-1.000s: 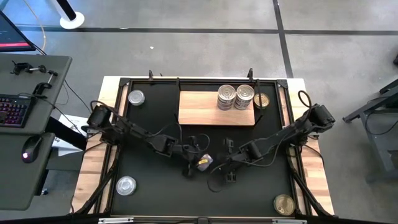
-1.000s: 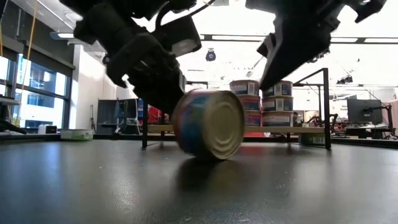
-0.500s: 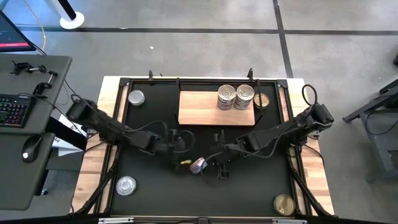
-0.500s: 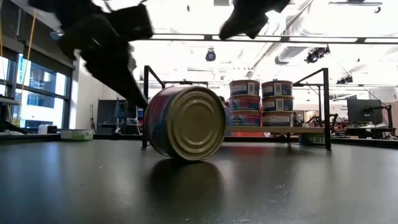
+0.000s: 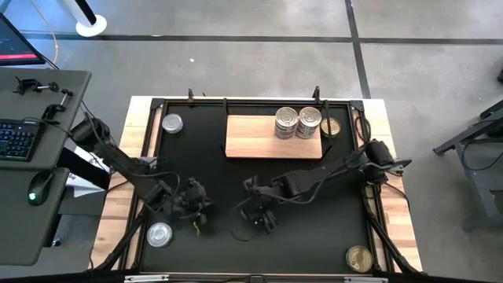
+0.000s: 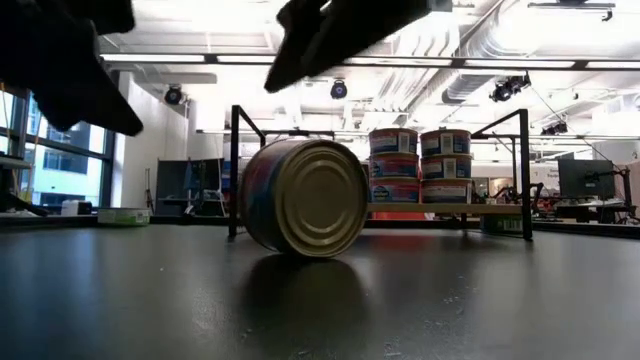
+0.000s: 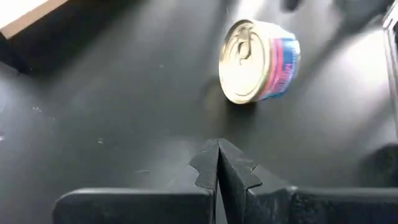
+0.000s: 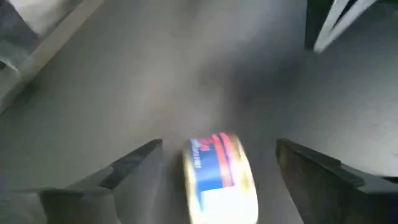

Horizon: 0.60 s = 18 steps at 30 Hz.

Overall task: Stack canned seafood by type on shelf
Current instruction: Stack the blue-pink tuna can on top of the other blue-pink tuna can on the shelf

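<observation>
One tin (image 6: pixel 300 197) lying on its side on the black mat (image 5: pixel 314 236), lid toward the left gripper (image 7: pixel 217 163), bottom toward the low camera, touching neither gripper. Left fingers (image 7: pixel 239 171) pressing together, shut on nothing. Right gripper (image 8: pixel 217 162) hanging over the tin with fingers (image 8: pixel 134 163) spread wide on either side of it. Two stacks of tins (image 5: pixel 298 123) standing side by side on the shelf (image 5: pixel 251 135); single tins sitting near the mat's corners (image 5: pixel 171 123).
</observation>
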Motion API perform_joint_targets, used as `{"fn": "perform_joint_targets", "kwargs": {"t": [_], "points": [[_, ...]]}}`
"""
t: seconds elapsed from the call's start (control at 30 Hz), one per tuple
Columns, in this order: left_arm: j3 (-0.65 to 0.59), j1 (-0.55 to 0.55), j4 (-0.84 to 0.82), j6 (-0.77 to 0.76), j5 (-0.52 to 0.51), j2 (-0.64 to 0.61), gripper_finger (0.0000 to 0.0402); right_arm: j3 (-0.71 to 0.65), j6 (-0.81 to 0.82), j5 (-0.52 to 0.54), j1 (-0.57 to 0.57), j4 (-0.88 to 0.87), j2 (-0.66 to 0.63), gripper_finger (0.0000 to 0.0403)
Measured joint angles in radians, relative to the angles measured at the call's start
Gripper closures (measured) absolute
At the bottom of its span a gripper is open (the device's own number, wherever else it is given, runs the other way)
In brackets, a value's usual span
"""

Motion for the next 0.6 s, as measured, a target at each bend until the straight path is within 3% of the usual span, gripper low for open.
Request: {"fn": "perform_joint_targets", "kwargs": {"t": [0.2, 0.6], "points": [[0.0, -0.049, 0.006, -0.082, -0.064, 0.003, 0.0402, 0.078, -0.109, 0.025, -0.021, -0.2, 0.06, 0.0096], [0.0, -0.028, 0.006, -0.058, -0.079, 0.003, 0.0401, 0.003, -0.098, -0.011, -0.045, -0.173, 0.065, 0.0096]]}}
